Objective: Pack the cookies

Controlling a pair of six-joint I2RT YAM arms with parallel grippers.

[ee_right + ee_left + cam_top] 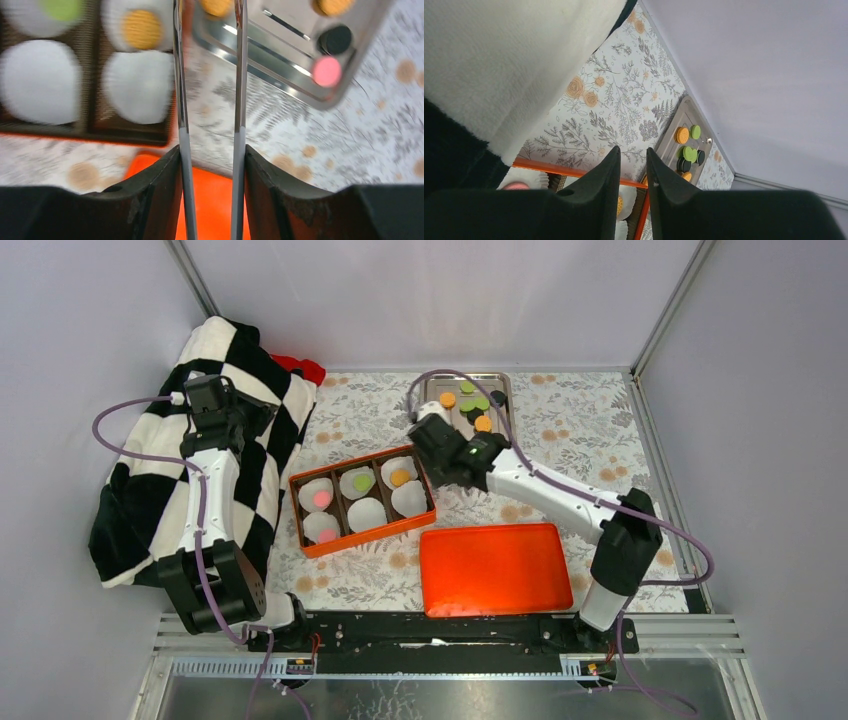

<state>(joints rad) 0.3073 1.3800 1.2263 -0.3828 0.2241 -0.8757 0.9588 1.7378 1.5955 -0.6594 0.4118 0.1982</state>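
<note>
The cookies lie in two places. Orange (pixel 448 399), green (pixel 482 402) and black (pixel 498 397) ones sit on a metal tray (pixel 505 380) at the back. Two pink (pixel 322 498), a green (pixel 362 481) and an orange (pixel 399 478) one lie in white paper cups in the orange box (pixel 363 455). My right gripper (pixel 440 455) hangs between box and tray, shut on metal tongs (pixel 181 100); their tips run out of view. A pink cookie (pixel 326 71) lies on the tray corner. My left gripper (pixel 632 150) is empty, its jaws a narrow gap apart, over the blanket's edge.
A black-and-white checkered blanket (pixel 250 440) is heaped at the left under the left arm. An orange lid (pixel 495 568) lies flat at the front, right of the box. Grey walls close the table at the back and sides.
</note>
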